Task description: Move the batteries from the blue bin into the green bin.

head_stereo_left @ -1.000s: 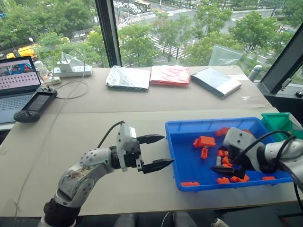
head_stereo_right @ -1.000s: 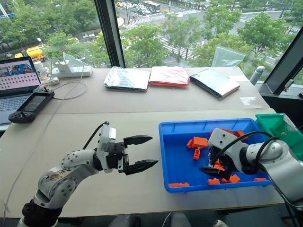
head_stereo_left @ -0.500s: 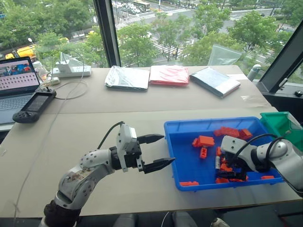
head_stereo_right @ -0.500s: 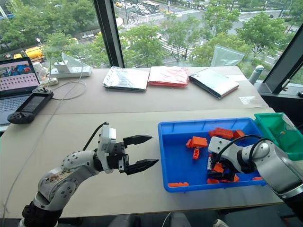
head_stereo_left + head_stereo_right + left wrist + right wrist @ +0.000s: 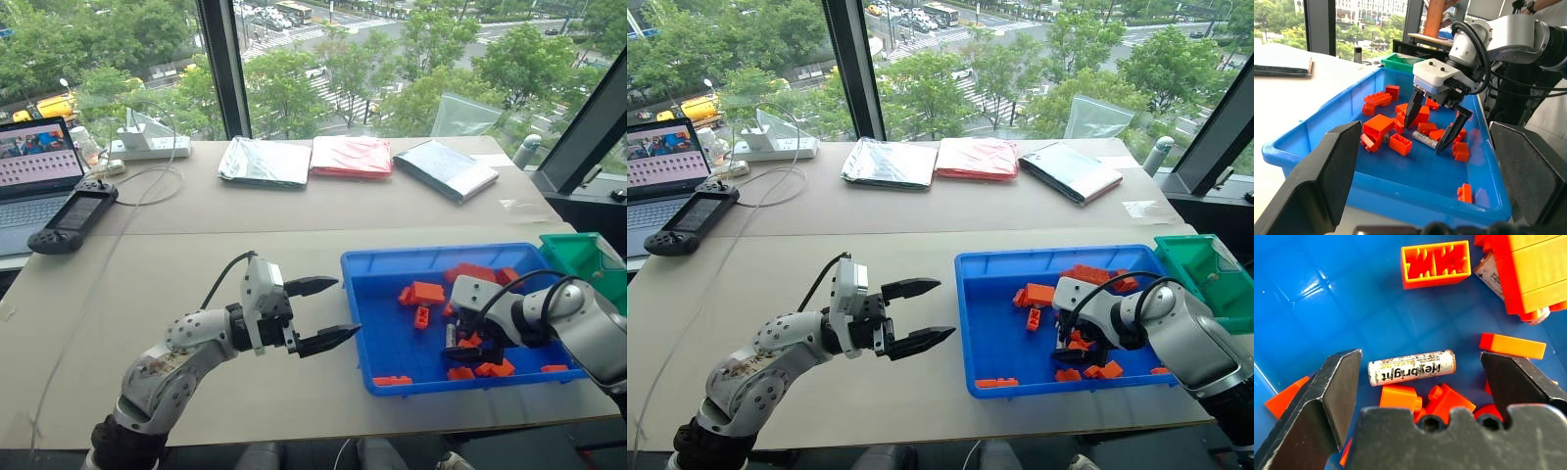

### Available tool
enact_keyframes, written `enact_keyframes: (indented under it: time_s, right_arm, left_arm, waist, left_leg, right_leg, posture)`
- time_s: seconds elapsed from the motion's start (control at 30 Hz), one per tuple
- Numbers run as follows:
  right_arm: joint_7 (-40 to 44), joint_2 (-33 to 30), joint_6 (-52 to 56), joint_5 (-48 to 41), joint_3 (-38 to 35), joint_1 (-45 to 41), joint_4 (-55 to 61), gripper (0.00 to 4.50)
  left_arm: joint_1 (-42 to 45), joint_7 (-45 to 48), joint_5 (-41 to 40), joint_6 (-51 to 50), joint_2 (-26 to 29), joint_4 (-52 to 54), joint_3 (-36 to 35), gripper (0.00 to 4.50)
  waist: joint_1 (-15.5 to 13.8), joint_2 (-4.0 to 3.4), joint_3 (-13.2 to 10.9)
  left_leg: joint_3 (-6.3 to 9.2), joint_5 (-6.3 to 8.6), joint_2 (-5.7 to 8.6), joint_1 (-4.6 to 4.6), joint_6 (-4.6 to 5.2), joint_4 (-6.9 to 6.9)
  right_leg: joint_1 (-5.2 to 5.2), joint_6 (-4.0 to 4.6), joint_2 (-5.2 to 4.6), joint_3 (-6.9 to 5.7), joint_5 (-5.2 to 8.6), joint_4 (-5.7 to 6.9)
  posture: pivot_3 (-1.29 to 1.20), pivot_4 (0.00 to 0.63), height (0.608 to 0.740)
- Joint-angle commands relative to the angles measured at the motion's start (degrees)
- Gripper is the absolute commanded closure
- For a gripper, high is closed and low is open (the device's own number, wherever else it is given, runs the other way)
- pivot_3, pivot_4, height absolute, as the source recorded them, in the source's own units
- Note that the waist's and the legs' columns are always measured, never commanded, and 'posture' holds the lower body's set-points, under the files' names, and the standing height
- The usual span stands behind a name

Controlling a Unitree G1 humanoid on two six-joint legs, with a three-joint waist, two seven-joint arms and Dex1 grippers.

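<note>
At lower right, the right gripper (image 5: pixel 1437 128) stands wide over a white battery (image 5: pixel 1411 367) among orange blocks (image 5: pixel 427 292) in the blue bin (image 5: pixel 392 338), the left gripper (image 5: pixel 325 313) gapes empty at centre, and the green bin (image 5: pixel 585 257) sits at the right edge.

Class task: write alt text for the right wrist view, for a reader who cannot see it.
A white cylindrical battery lies on the floor of the blue bin, centred between the right gripper's two open black fingers. Orange plastic bricks lie scattered around it, and a second battery is partly hidden under one.
</note>
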State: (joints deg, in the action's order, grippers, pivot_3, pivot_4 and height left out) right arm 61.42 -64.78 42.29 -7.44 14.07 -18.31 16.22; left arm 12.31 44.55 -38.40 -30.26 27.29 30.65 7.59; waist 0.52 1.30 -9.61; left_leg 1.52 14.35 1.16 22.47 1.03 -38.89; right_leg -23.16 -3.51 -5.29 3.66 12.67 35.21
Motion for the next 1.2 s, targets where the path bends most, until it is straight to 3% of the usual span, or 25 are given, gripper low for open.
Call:
enact_keyframes:
  time_s: [0.03, 0.13, 0.33, 0.57, 0.7, 0.9, 1.07, 1.13, 1.2]
  right_arm:
    - [0.6, -0.2, 0.6, 1.1, 0.9, 0.7, 0.1, 1.08]
    - [0.8, -0.3, 0.9, 0.9, 0.6, 1.0, 0.7, 1.95]
    - [-1.5, 0.2, 2.5, -0.1, -3.4, -0.1, 2.1, 1.95]
    - [-7.6, -1.5, 10.9, -2.5, -20.1, -4.0, 4.9, 1.95]
    - [-17.1, 0.3, 17.7, 0.1, -25.4, -11.1, -0.7, 1.95]
    - [-41.1, 7.4, 15.5, 12.2, -23.9, -19.2, -16.8, 1.95]
    - [-48.0, 10.0, 12.1, 15.2, -24.8, -20.8, -23.6, 1.95]
    - [-49.3, 10.2, 11.2, 15.7, -25.2, -21.1, -25.0, 0.95]
    - [-50.4, 10.3, 10.6, 15.6, -25.9, -21.3, -25.9, 0.4]
  left_arm:
    - [-0.1, 0.2, -0.1, 1.1, 0.0, 2.3, -0.6, 0.0]
    - [0.0, 0.3, -0.1, 1.1, 0.0, 2.3, -0.5, 0.0]
    - [0.2, 0.4, -0.1, 1.1, -0.1, 1.9, -0.3, 0.0]
    - [0.4, 0.9, -0.3, 1.1, 0.1, 1.8, -0.5, 0.0]
    - [0.2, 1.0, -0.5, 0.8, 0.2, 2.0, -0.6, 0.0]
    - [0.5, 0.7, -0.2, 0.8, -0.2, 2.0, -0.1, 0.0]
    - [0.7, 0.7, 0.0, 0.8, -0.3, 2.0, 0.0, 0.0]
    - [0.6, 0.6, 0.0, 0.7, -0.3, 2.2, 0.0, 0.0]
    - [0.5, 0.5, -0.1, 0.7, -0.3, 2.2, 0.0, 0.0]
  waist:
    - [0.0, 0.0, 0.0]
    - [0.0, 0.0, 0.0]
    - [0.0, 0.0, 0.0]
    - [0.0, -0.02, 0.0]
    - [0.1, -0.02, 0.0]
    - [0.0, -0.01, 0.0]
    - [0.2, -0.08, 0.0]
    - [0.2, -0.1, 0.0]
    - [0.2, -0.1, 0.0]
  left_leg:
    - [0.0, 0.0, 0.0, 0.0, 0.0, 0.0]
    - [0.0, 0.0, 0.0, -0.01, 0.0, 0.0]
    - [0.0, 0.0, 0.0, -0.02, 0.0, 0.0]
    - [0.0, 0.0, 0.0, 0.06, 0.0, 0.0]
    - [-0.02, 0.0, 0.0, 0.05, 0.0, 0.0]
    - [-0.12, -0.01, 0.06, 0.07, -0.01, 0.03]
    - [-0.14, -0.01, 0.13, 0.28, -0.01, 0.08]
    - [-0.14, -0.01, 0.14, 0.49, -0.02, 0.06]
    - [-0.18, -0.05, 0.21, 0.76, -0.06, 0.0]
  right_leg:
    - [0.0, 0.0, 0.0, 0.0, 0.0, 0.0]
    - [0.01, 0.0, 0.0, 0.0, 0.0, 0.0]
    - [0.01, 0.0, 0.0, 0.0, 0.0, 0.0]
    - [-0.09, 0.0, -0.02, 0.02, 0.0, 0.04]
    - [-0.08, 0.01, 0.0, 0.02, 0.0, 0.04]
    - [-0.09, 0.01, -0.04, 0.03, -0.01, 0.01]
    - [-0.31, 0.02, -0.05, 0.07, -0.01, 0.02]
    - [-0.62, 0.02, -0.07, 0.15, -0.02, 0.16]
    - [-1.02, 0.02, -0.09, 0.24, -0.02, 0.47]
  posture:
    - [0.0, 0.15, 0.74]
    - [0.0, 0.15, 0.74]
    - [0.0, 0.15, 0.74]
    - [0.0, 0.15, 0.74]
    - [0.0, 0.15, 0.74]
    - [0.0, 0.15, 0.74]
    - [0.0, 0.15, 0.74]
    - [0.0, 0.15, 0.74]
    - [0.0, 0.15, 0.74]
